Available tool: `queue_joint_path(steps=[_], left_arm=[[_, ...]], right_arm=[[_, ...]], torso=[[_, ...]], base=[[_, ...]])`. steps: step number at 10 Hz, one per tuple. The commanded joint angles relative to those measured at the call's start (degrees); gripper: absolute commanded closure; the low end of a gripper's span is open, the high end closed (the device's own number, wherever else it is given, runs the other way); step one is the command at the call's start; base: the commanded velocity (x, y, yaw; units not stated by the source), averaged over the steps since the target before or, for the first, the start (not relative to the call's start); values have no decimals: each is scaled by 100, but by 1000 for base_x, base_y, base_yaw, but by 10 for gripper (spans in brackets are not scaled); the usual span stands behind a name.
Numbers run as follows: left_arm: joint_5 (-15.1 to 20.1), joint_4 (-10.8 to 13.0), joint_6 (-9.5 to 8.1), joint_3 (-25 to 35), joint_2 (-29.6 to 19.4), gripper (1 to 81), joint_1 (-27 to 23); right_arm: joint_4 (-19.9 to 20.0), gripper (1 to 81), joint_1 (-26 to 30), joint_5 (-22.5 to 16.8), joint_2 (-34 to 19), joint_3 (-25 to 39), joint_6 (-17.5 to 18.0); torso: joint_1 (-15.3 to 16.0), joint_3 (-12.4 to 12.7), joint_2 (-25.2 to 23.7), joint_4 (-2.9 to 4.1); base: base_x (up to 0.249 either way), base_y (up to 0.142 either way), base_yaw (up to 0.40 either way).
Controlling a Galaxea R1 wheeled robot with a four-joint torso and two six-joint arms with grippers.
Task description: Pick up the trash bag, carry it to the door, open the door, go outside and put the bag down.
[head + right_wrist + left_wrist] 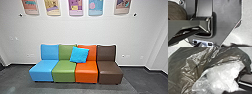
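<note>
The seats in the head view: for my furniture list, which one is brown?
The right-end seat; leftward from it come the orange seat, green seat and blue seat.

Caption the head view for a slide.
A blue cushion leans across the green chair and orange chair, beneath posters on the wall.

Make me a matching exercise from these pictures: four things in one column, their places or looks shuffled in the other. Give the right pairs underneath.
Things:
1. cushion
2. brown seat
3. trash bag
4. posters

Places or looks:
A. dark, creased and shiny, large in the left wrist view
B. high on the wall
C. propped where the green seat and the orange seat meet
D. just right of the orange seat in the head view

Right pairs: 1-C, 2-D, 3-A, 4-B
</note>
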Motion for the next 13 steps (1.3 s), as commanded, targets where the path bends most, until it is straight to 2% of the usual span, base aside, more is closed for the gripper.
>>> queue_joint_path(steps=[1,13], left_arm=[[482,49,39,-16,22,811,-322],[509,154,48,-16,110,811,-331]], right_arm=[[-55,10,214,-358,-7,7,-27],[-108,10,205,-358,20,7,-18]], torso=[[0,0,0,0],[0,0,0,0]], base=[[0,0,-186],[0,0,-288]])
